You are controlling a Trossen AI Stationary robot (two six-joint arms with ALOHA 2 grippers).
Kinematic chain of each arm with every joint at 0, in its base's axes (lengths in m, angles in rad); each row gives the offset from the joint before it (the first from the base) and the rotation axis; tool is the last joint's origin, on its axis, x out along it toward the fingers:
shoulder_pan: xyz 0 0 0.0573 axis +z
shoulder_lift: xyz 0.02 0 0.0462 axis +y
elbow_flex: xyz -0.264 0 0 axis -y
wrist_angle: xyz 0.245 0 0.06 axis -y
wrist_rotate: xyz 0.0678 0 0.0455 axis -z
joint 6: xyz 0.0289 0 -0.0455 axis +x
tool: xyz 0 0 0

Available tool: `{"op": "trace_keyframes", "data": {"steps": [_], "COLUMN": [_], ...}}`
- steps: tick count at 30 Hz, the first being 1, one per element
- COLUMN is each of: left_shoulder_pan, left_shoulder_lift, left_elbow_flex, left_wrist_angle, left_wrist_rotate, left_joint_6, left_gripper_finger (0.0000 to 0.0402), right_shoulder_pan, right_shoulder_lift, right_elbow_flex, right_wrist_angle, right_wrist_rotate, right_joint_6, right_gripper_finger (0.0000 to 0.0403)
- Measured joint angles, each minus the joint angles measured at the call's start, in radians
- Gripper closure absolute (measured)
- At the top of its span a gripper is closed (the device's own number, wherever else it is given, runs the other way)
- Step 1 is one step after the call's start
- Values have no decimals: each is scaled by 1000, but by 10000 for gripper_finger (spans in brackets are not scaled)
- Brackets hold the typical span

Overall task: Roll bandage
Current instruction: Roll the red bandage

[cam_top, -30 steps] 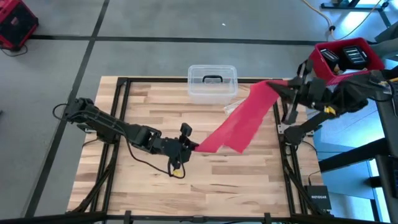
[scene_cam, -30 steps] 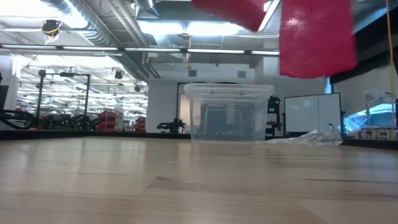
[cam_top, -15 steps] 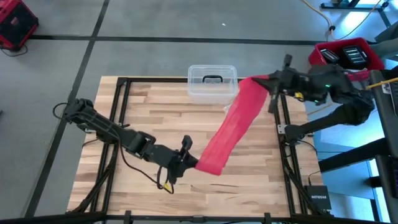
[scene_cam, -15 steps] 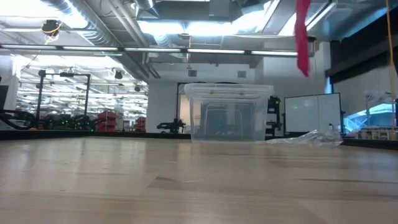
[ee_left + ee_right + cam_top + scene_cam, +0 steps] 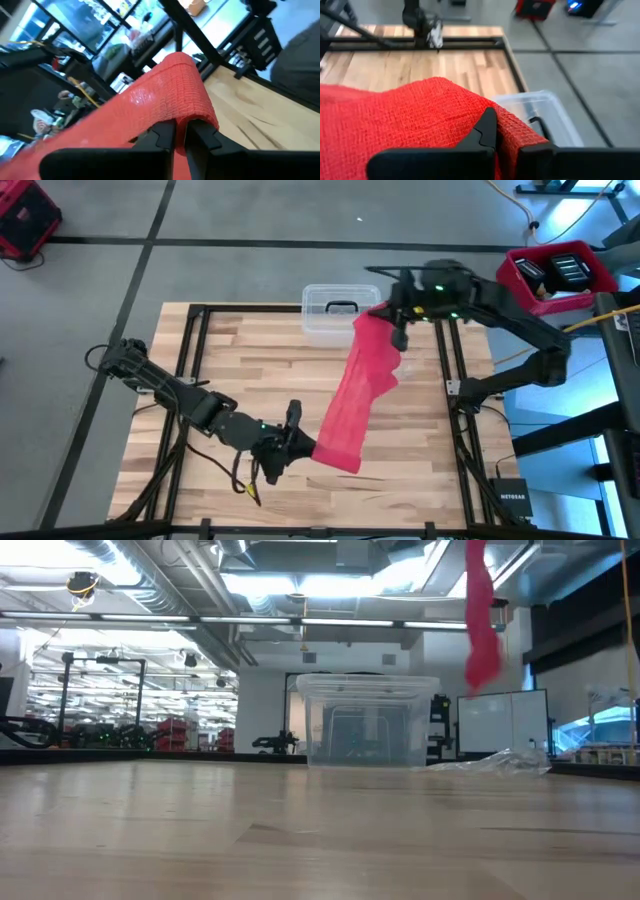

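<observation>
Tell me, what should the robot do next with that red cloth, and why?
Probably lower it onto the table. The bandage hangs stretched in the air between the left gripper and the right gripper, both shut on its ends; rolling likely needs it lying flat.

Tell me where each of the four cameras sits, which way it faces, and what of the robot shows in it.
High view: above the wooden table, looking down at a slant; both dark arms show, left gripper and right gripper stretching the bright red fabric bandage.
Low view: at tabletop height, looking level across; no arm shows.
Left wrist view: on the left arm, past its jaws shut on the bandage.
Right wrist view: on the right arm, past its jaws shut on the bandage.
Shared: high, low and right wrist views show the clear plastic box.
</observation>
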Motion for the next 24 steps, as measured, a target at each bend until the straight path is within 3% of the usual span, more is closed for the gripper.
{"op": "trace_keyframes", "data": {"steps": [8, 17, 24], "left_shoulder_pan": [-33, -18, -10], "left_shoulder_lift": [-87, -147, -153], "left_elbow_flex": [19, 20, 20], "left_wrist_angle": [1, 80, 140], "left_wrist_rotate": [-176, -193, -363], "left_joint_6": [39, 92, 206], "left_gripper_finger": [385, 385, 385], "right_shoulder_pan": [-33, -37, -36], "right_shoulder_lift": [58, 64, 64], "right_elbow_flex": [-144, -450, -614], "right_wrist_angle": [95, 435, 588], "right_wrist_rotate": [-71, -264, -361], "right_joint_6": [-36, 2, 79], "right_gripper_finger": [400, 400, 399]}}
